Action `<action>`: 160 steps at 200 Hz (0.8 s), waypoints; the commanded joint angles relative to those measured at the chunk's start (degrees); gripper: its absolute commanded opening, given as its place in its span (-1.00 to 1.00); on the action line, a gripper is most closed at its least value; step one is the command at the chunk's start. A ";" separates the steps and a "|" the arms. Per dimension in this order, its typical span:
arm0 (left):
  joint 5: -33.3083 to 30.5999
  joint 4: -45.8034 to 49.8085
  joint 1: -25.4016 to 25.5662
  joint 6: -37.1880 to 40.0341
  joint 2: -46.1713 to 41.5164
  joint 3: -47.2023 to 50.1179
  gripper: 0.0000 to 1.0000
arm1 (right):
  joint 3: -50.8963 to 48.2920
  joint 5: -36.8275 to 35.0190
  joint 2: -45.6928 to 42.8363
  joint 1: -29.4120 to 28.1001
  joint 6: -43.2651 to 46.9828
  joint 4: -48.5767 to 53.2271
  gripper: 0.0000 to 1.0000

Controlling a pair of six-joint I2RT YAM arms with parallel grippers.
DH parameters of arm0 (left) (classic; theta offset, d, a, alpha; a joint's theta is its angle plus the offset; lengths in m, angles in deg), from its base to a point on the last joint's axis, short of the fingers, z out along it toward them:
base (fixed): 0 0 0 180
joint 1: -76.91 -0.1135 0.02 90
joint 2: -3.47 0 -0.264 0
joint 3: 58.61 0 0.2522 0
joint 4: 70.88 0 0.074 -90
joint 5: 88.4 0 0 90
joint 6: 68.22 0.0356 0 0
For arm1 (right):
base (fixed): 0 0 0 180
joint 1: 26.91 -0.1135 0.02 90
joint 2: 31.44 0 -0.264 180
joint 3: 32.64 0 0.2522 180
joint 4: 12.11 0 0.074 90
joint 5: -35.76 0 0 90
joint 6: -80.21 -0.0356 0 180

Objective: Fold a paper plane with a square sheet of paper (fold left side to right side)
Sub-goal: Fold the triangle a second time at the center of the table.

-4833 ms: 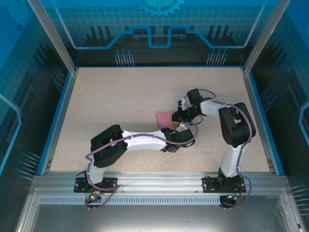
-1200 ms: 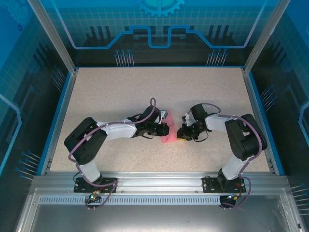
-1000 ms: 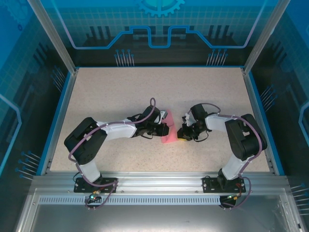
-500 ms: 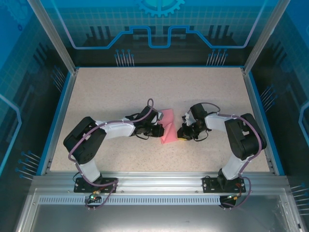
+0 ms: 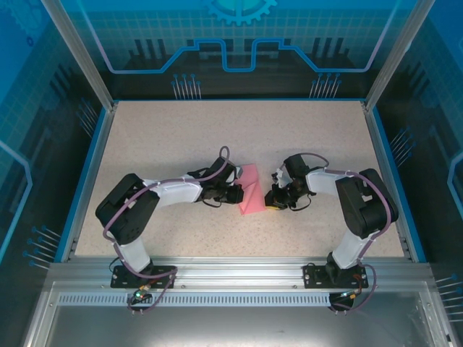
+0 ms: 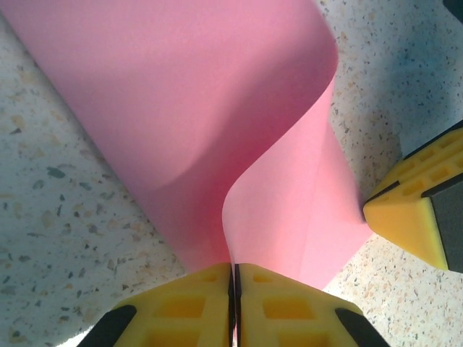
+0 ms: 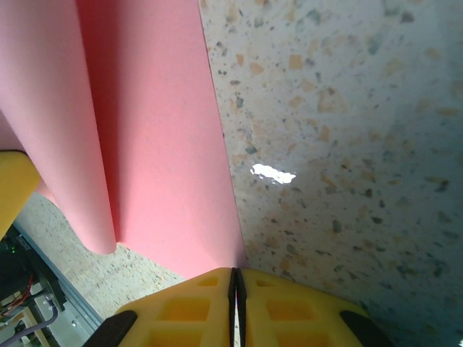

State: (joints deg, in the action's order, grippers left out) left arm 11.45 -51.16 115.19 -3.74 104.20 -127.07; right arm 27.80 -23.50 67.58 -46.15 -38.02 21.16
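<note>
1 change: left pincer (image 6: 233, 273) closed on left edge of square sheet of paper (image 6: 181, 108).

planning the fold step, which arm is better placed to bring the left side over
Left. The left gripper is shut on the paper's left edge, which is lifted and curls toward the right; the right gripper pinches the right edge down at the table.

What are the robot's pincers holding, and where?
Both pinch the thin pink square sheet of paper: left pincer its lifted left edge, right pincer its right edge.
</note>
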 commanded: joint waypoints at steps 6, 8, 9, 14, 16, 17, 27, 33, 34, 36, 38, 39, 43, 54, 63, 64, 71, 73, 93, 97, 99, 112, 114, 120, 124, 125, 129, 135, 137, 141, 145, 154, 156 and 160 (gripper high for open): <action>-1.12 1.97 -0.67 1.96 1.64 -2.42 -0.74 | 1.48 0.89 1.74 -1.06 1.05 1.41 -0.76; -1.10 1.96 -0.71 2.03 1.70 -2.38 -0.74 | 1.42 0.90 1.73 -1.04 1.07 1.45 -0.76; -1.12 1.96 -0.73 2.04 1.77 -2.41 -0.74 | 1.45 0.90 1.76 -1.05 1.02 1.48 -0.76; -1.14 2.08 -0.71 2.09 1.86 -2.51 -0.74 | 1.47 0.88 1.74 -1.05 1.11 1.59 -0.76; -1.15 2.10 -0.72 2.13 1.89 -2.58 -0.73 | 1.55 0.85 1.84 -1.01 1.08 1.61 -0.76; -1.15 2.07 -0.69 2.13 1.95 -2.60 -0.73 | 1.56 0.87 1.86 -0.99 1.12 1.55 -0.76; -1.12 2.12 -0.75 2.20 2.25 -2.83 -0.73 | 1.58 0.78 1.92 -1.03 1.23 1.67 -0.76; -1.20 2.22 -0.75 2.31 2.40 -3.00 -0.73 | 1.53 0.88 2.02 -1.05 1.20 1.67 -0.76; -1.22 2.26 -0.75 2.31 2.43 -3.02 -0.73 | 1.60 0.89 2.04 -1.06 1.18 1.67 -0.76; -1.23 2.34 -0.82 2.31 2.45 -3.04 -0.74 | 1.65 0.90 2.05 -1.06 1.19 1.74 -0.76; -1.23 2.31 -0.90 2.31 2.52 -3.11 -0.73 | 1.66 0.90 2.05 -1.06 1.16 1.73 -0.76; -1.23 2.35 -0.92 2.31 2.53 -3.12 -0.73 | 1.66 0.85 2.05 -1.06 1.21 1.75 -0.76; -1.23 2.35 -0.85 2.36 2.68 -3.17 -0.73 | 1.66 0.93 2.13 -1.06 1.29 1.73 -0.76; -1.48 2.48 -0.94 2.39 2.88 -3.30 -0.73 | 1.75 0.98 2.22 -1.06 1.33 1.76 -0.75; -1.58 2.50 -1.02 2.49 2.94 -3.31 -0.73 | 1.78 0.96 2.31 -1.06 1.41 1.85 -0.76; -1.63 2.49 -1.06 2.49 2.96 -3.31 -0.73 | 1.77 0.97 2.31 -1.06 1.42 1.85 -0.76; -1.82 2.65 -1.07 2.50 2.94 -3.32 -0.73 | 1.92 1.00 2.32 -1.06 1.42 1.85 -0.75; -1.89 2.72 -1.05 2.50 2.99 -3.31 -0.73 | 1.92 0.97 2.29 -1.06 1.40 1.89 -0.75; -2.35 2.92 -1.10 2.66 3.21 -3.31 -0.73 | 2.06 1.02 2.40 -1.05 1.50 1.93 -0.75; -2.45 3.01 -1.07 2.66 3.23 -3.31 -0.74 | 2.02 1.03 2.39 -1.04 1.50 1.95 -0.75; -2.50 3.01 -1.07 2.66 3.24 -3.31 -0.73 | 2.02 1.06 2.40 -1.05 1.51 1.94 -0.75; -2.46 2.79 -1.06 2.62 3.34 -3.27 -0.74 | 1.89 0.97 2.48 -1.05 1.51 1.94 -0.75; -2.42 2.80 -1.14 2.59 3.40 -3.23 -0.73 | 1.92 0.92 2.49 -1.06 1.47 1.94 -0.75; -2.38 2.62 -1.11 2.52 3.43 -3.22 -0.73 | 1.88 1.04 2.49 -1.01 1.45 1.94 -0.75; -2.32 2.54 -1.12 2.49 3.49 -3.24 -0.74 | 1.89 1.00 2.43 -1.00 1.49 1.94 -0.75; -2.30 2.51 -1.11 2.49 3.54 -3.23 -0.74 | 1.91 1.04 2.46 -1.03 1.50 1.94 -0.75; -2.33 2.50 -1.17 2.49 3.60 -3.22 -0.73 | 1.88 1.01 2.44 -1.06 1.47 1.94 -0.75; -2.36 2.43 -1.16 2.49 3.60 -3.20 -0.73 | 1.92 1.06 2.49 -1.06 1.49 1.94 -0.75; -2.37 2.47 -1.12 2.49 3.60 -3.26 -0.73 | 1.88 1.03 2.47 -1.06 1.50 1.94 -0.75; -2.38 2.36 -1.17 2.41 3.69 -3.31 -0.74 | 1.93 1.02 2.45 -1.05 1.49 1.93 -0.75; -2.33 2.31 -1.19 2.42 3.69 -3.34 -0.73 | 1.93 1.05 2.49 -1.04 1.45 2.00 -0.75; -2.38 2.24 -1.15 2.39 3.90 -3.40 -0.73 | 2.01 1.05 2.45 -1.06 1.54 2.00 -0.75; -2.38 2.24 -1.14 2.40 3.89 -3.44 -0.73 | 2.02 1.07 2.48 -1.04 1.58 2.09 -0.75; -2.31 2.14 -1.18 2.39 3.95 -3.48 -0.73 | 1.97 1.10 2.47 -1.06 1.56 2.02 -0.75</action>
State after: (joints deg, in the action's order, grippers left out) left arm 9.94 -49.67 114.56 -2.08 107.26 -128.95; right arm 29.02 -22.71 68.71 -46.15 -37.54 22.27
